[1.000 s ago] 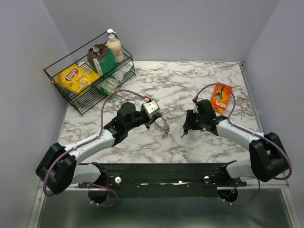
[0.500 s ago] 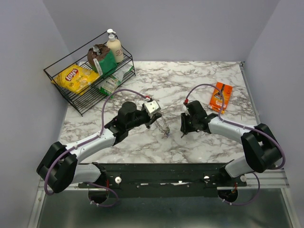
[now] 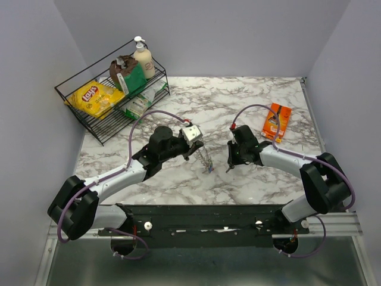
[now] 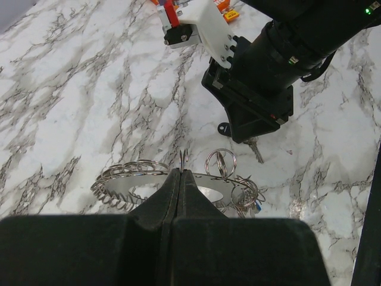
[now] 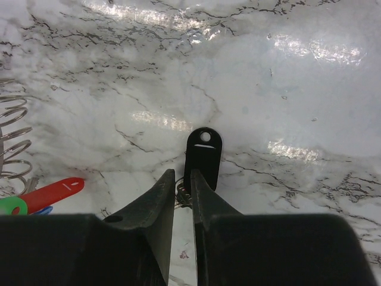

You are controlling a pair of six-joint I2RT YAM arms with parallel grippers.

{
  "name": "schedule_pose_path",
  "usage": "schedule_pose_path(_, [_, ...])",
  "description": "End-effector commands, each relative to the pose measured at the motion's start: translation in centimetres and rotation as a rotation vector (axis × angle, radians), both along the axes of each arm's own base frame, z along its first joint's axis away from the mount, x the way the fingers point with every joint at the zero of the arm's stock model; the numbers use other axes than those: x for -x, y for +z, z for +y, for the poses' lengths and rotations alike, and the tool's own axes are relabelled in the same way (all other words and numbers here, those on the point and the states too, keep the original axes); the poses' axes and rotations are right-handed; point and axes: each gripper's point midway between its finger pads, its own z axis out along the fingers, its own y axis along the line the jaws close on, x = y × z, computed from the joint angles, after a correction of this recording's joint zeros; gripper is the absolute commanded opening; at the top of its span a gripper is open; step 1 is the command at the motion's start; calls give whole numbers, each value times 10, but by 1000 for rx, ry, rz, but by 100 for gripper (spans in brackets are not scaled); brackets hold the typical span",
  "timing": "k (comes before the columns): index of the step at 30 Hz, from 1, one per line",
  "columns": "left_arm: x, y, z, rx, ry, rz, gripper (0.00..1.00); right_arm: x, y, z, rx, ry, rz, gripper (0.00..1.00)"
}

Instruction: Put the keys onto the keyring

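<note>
My left gripper (image 4: 180,173) is shut on the rim of the keyring (image 4: 119,186), a flat grey ring edged with wire loops, and holds it well above the marble, to the left of my right gripper (image 3: 231,163). In the top view the keyring (image 3: 207,161) hangs below the left gripper (image 3: 200,150). My right gripper (image 5: 182,174) is slightly open around the black key (image 5: 203,149): its head sticks out past the fingertips and its metal part sits between the jaws. The red key (image 5: 53,193) and a sliver of the blue key (image 5: 41,210) lie at the left by the keyring's loops (image 5: 12,140).
A wire basket (image 3: 89,128) at the back left holds a yellow chip bag (image 3: 94,98), a lotion bottle (image 3: 143,58) and packets. An orange packet (image 3: 277,121) lies at the back right. A green tag (image 5: 11,206) lies beside the red key.
My right gripper has moved a little left, closer to the keyring, with the black key still lying on the marble. My left gripper has shifted slightly right with the keyring.
</note>
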Motion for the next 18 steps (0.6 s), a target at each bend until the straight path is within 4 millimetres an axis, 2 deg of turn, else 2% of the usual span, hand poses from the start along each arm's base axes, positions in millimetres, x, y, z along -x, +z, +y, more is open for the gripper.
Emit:
schedule_pose_path(1, [-4, 25, -8, 48, -27, -57, 0, 8, -7, -4, 34, -3, 43, 21])
schedule_pose_path(10, [-4, 25, -7, 48, -25, -54, 0, 7, 6, -2, 17, 13, 19, 23])
schedule_pose_path(13, [-3, 25, -8, 50, -30, -55, 0, 7, 13, -2, 13, 20, 5, 29])
schedule_pose_path(14, [-3, 25, -8, 50, -30, -53, 0, 7, 14, -2, 13, 21, 3, 35])
schedule_pose_path(18, [-4, 25, -8, 50, -31, -52, 0, 11, 14, 3, -3, 48, 17, 45])
